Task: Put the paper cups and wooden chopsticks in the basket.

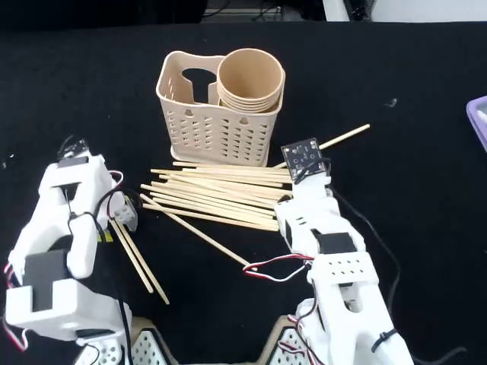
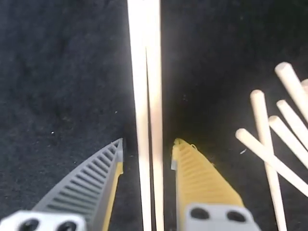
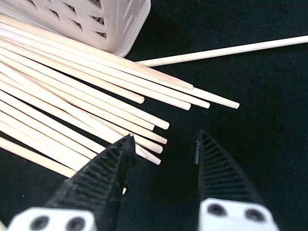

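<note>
Well, left gripper (image 2: 147, 144) is gaping loosely around two chopsticks (image 2: 147, 72); right gripper (image 3: 163, 142) is hanging open, empty, by the pile (image 1: 221, 194); stacked cups (image 1: 251, 80) are sitting in one basket (image 1: 205, 129).

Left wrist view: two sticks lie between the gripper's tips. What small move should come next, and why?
Probably shut the left gripper on the two chopsticks: they lie together between its open jaws, with gaps on both sides, so nothing is held yet.
</note>
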Tool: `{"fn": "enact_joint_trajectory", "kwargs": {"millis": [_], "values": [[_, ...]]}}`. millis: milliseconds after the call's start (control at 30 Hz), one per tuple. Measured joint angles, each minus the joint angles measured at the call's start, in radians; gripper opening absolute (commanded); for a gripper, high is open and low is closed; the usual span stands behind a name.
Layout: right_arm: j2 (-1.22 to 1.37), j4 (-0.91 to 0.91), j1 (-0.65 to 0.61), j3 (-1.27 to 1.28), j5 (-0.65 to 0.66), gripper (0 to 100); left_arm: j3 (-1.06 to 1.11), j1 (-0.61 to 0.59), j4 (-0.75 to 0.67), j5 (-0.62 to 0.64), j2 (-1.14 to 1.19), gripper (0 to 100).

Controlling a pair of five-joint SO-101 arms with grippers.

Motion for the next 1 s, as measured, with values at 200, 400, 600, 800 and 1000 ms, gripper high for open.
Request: {"fn": "enact_joint_trajectory", "kwargs": {"millis": [200,400,600,800,1000], "values": [[0.0,0.0,0.0,0.0,0.0,20.8,-0.04,0.003,0.0,0.003,0.04,3],[0.0,0.0,0.0,0.0,0.0,20.8,-0.068,0.015,0.063,0.005,0.009,3],[0.0,0.0,0.0,0.0,0.0,20.8,-0.038,0.003,0.117,0.005,-0.13,3],[0.0,0.0,0.0,0.0,0.0,20.8,-0.037,0.005,0.133,0.005,-0.368,3],[0.0,0.0,0.0,0.0,0.0,20.4,-0.037,0.005,0.051,0.005,-0.594,3]]}}
